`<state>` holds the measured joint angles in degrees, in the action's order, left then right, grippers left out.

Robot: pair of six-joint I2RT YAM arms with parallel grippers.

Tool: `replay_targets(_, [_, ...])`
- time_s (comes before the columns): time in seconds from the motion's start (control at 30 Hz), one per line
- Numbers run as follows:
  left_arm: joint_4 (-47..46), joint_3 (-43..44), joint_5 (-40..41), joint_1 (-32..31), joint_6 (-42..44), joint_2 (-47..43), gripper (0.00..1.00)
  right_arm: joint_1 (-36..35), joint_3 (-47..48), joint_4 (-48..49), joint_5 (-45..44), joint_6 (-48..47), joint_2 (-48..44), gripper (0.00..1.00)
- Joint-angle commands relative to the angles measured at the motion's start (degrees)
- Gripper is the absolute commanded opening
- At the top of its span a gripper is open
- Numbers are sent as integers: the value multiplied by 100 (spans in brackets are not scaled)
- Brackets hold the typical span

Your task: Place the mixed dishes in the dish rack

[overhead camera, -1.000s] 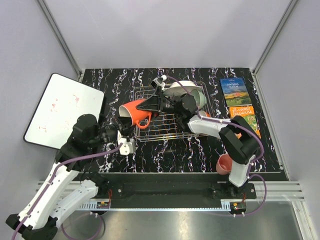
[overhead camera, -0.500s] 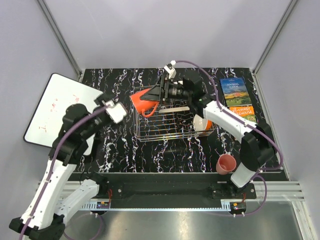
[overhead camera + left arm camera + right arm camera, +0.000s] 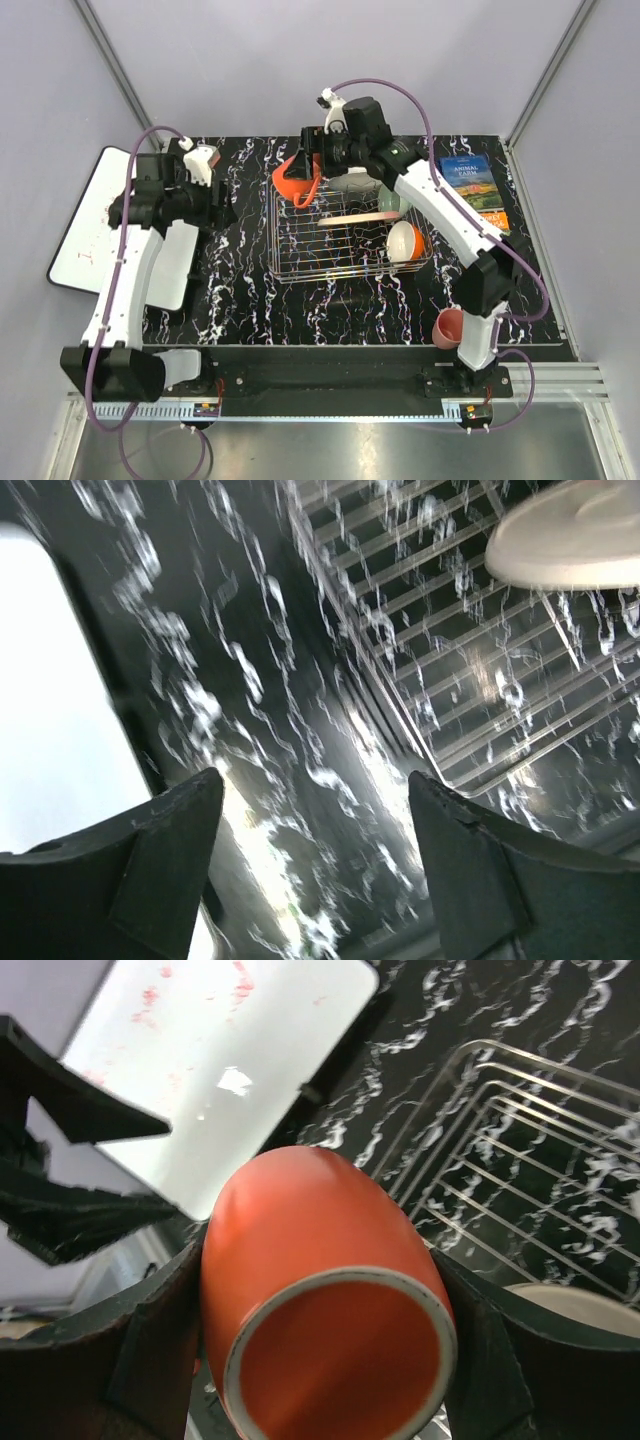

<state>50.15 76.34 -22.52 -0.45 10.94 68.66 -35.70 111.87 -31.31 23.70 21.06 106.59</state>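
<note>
The white board [image 3: 85,225] lies at the left edge of the bench [image 3: 240,290]. The left end effector [image 3: 315,780] is spread wide above the dark bench, with nothing between its fingers. The right end effector [image 3: 318,1260] clamps the orange mug [image 3: 293,180], tipped sideways above the far left corner of the wire rack [image 3: 300,262]. A pink cup [image 3: 450,325] stands at the near right.
</note>
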Motion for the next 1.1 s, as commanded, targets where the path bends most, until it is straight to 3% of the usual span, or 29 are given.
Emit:
replay_targets(0.0, [776,619,-33,45,-672,296,82,-226,1002,-884,-804,-655,572,0])
replay_targets(0.2, [891,769,151,256,-690,648,92,-622,2029,-1595,-1481,-1077,1494,0])
replay_targets(0.37, [900,751,82,493,-690,710,92,-763,3136,-2151,-2062,-1403,2251,0])
replay_targets(0.57, [812,725,-94,765,-690,736,91,-859,3700,-2336,-2765,-1622,2858,0])
replay_targets(1.07, [610,303,-384,933,-733,437,90,-1061,3895,-2099,-3644,-2009,3702,0])
